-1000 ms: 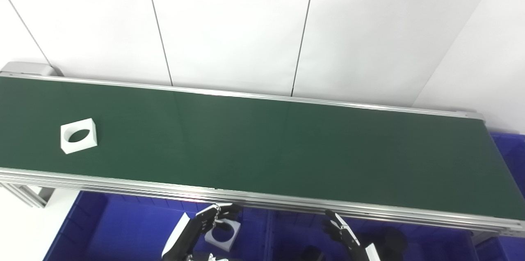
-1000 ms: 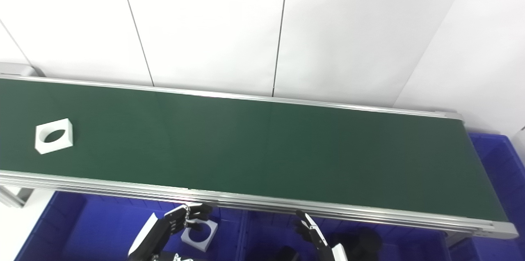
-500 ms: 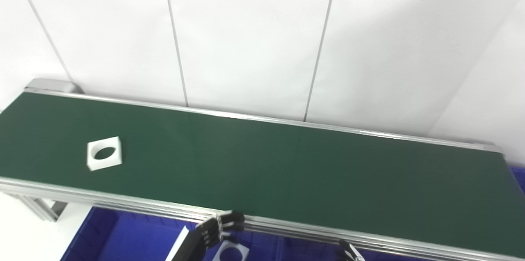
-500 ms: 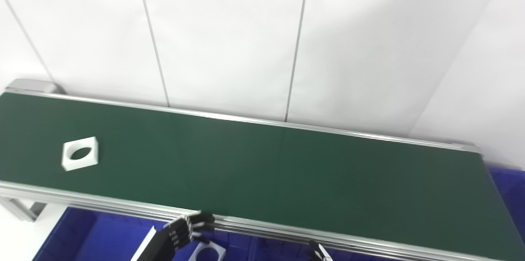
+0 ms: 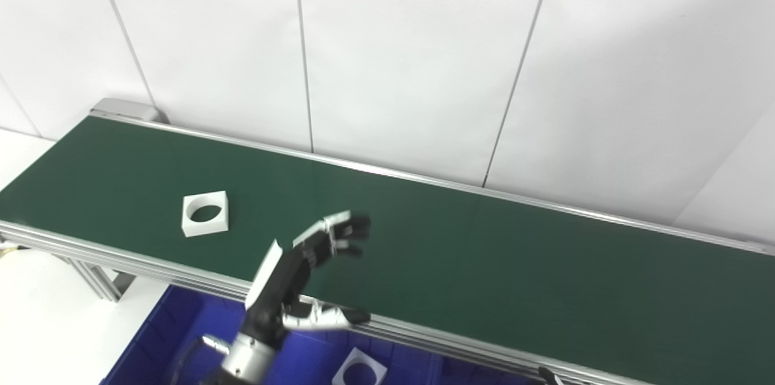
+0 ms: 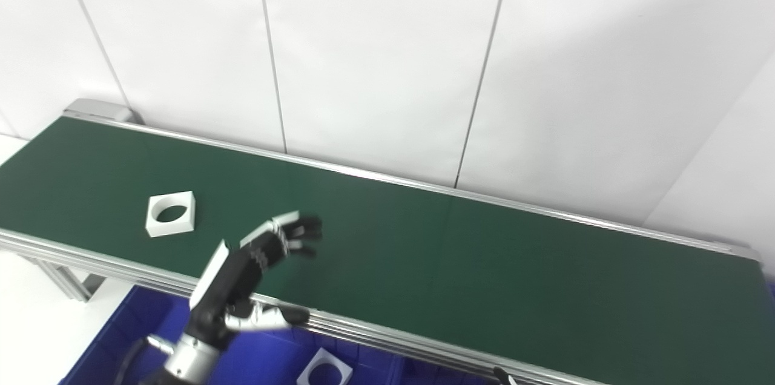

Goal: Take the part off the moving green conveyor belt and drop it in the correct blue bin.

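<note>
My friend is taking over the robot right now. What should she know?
Left hand: open and empty, raised over the near part of the green belt, fingers spread.
Right hand: only a tip peeks in at the bottom edge, so its state cannot be told.
White square part with a round hole: lying on the belt, to the left of the left hand, untouched.
Blue bin below the belt's near rail holds one similar white part.
Done: nothing for the part on the belt.
Left: grab that part and drop it into the bin.
</note>
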Robot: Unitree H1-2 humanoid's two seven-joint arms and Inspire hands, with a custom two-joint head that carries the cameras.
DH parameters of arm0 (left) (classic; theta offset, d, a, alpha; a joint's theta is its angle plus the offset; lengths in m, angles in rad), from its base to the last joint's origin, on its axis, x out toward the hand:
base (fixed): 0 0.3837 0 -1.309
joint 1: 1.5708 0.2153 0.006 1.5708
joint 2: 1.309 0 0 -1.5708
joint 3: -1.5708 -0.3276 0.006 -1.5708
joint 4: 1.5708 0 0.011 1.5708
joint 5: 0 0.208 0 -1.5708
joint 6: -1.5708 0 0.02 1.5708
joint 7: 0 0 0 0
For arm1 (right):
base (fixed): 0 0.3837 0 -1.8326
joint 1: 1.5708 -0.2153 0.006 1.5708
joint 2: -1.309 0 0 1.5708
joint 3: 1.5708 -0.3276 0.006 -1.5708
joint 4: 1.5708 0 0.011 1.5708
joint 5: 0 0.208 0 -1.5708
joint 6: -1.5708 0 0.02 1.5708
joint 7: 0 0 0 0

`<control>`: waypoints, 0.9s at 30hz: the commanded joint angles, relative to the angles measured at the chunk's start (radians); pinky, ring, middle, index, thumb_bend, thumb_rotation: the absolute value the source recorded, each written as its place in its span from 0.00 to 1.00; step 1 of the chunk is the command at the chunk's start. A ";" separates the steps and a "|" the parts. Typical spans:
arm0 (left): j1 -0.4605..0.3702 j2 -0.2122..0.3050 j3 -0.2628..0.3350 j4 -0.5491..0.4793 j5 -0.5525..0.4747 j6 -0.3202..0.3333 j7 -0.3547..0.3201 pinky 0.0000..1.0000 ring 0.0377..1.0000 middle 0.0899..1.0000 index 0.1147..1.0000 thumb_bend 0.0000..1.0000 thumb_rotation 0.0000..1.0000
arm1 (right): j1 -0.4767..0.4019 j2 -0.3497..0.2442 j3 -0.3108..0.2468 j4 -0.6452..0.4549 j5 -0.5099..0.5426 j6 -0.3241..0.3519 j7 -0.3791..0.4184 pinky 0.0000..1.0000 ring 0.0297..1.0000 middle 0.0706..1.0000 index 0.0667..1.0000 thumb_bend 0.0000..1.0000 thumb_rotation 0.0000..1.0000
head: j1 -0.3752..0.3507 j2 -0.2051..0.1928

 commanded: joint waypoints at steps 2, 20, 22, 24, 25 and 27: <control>-0.035 -0.001 0.025 -0.047 0.031 0.067 0.024 0.77 0.84 0.86 0.82 0.81 0.43 | -0.010 -0.006 -0.006 -0.012 0.017 -0.061 0.006 0.87 0.84 0.85 0.93 0.84 0.32 | 0.003 0.002; -0.219 0.215 0.137 0.091 0.233 0.276 0.045 0.91 0.96 0.95 0.89 0.80 0.36 | -0.009 -0.007 -0.013 -0.037 0.054 -0.048 0.032 0.87 0.85 0.86 0.93 0.84 0.34 | 0.002 0.047; -0.237 0.234 0.138 0.116 0.249 0.288 0.048 0.92 0.97 0.95 0.89 0.81 0.34 | -0.007 -0.004 -0.015 -0.041 0.053 -0.048 0.031 0.86 0.85 0.86 0.93 0.84 0.34 | 0.001 0.050; -0.259 0.252 0.140 0.148 0.261 0.298 0.047 0.92 0.97 0.96 0.90 0.83 0.32 | -0.006 -0.005 -0.017 -0.044 0.049 -0.046 0.033 0.86 0.85 0.86 0.93 0.84 0.35 | 0.004 0.055; -0.268 0.259 0.140 0.165 0.266 0.298 0.048 0.92 0.97 0.96 0.90 0.83 0.30 | -0.005 -0.005 -0.017 -0.046 0.046 -0.046 0.032 0.86 0.85 0.86 0.93 0.83 0.35 | 0.005 0.057; -0.284 0.268 0.139 0.193 0.276 0.306 0.049 0.91 0.97 0.96 0.91 0.85 0.28 | -0.002 -0.004 -0.019 -0.051 0.044 -0.043 0.032 0.84 0.85 0.86 0.93 0.83 0.35 | 0.005 0.060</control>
